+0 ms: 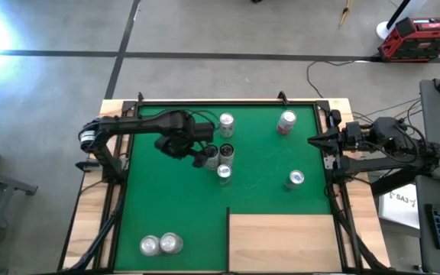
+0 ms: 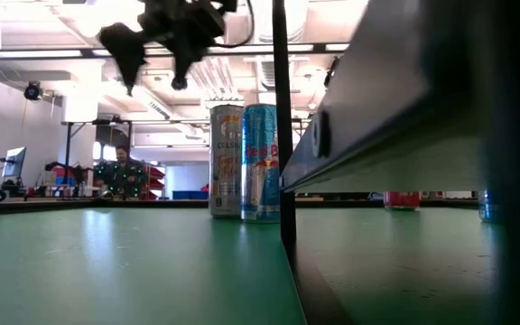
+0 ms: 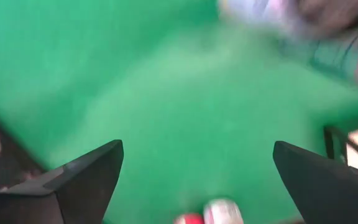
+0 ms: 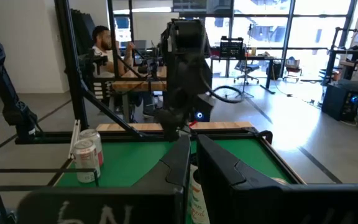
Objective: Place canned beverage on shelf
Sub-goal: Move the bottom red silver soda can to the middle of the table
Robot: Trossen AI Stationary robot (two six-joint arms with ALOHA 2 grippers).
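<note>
Several beverage cans stand upright on the green mat (image 1: 174, 198). A cluster of them (image 1: 224, 152) is at mid-table, two (image 2: 227, 161) (image 2: 262, 162) showing side by side in the low view. The shelf (image 1: 281, 241), a pale plywood panel, lies at the near right. My left gripper (image 1: 197, 155) (image 2: 154, 77) hangs above the mat just left of the cluster, pointing down and open, with only mat between its fingers (image 3: 89, 180). My right gripper (image 4: 190, 165) is shut and level at the table's right edge (image 1: 316, 140).
Single cans stand at the far middle (image 1: 226, 122), far right (image 1: 286, 121) and right (image 1: 296, 179), and a pair at the near left (image 1: 160, 244). Black rails frame the mat (image 1: 228, 101). Open mat lies left of the shelf. A person sits beyond the table (image 4: 103, 43).
</note>
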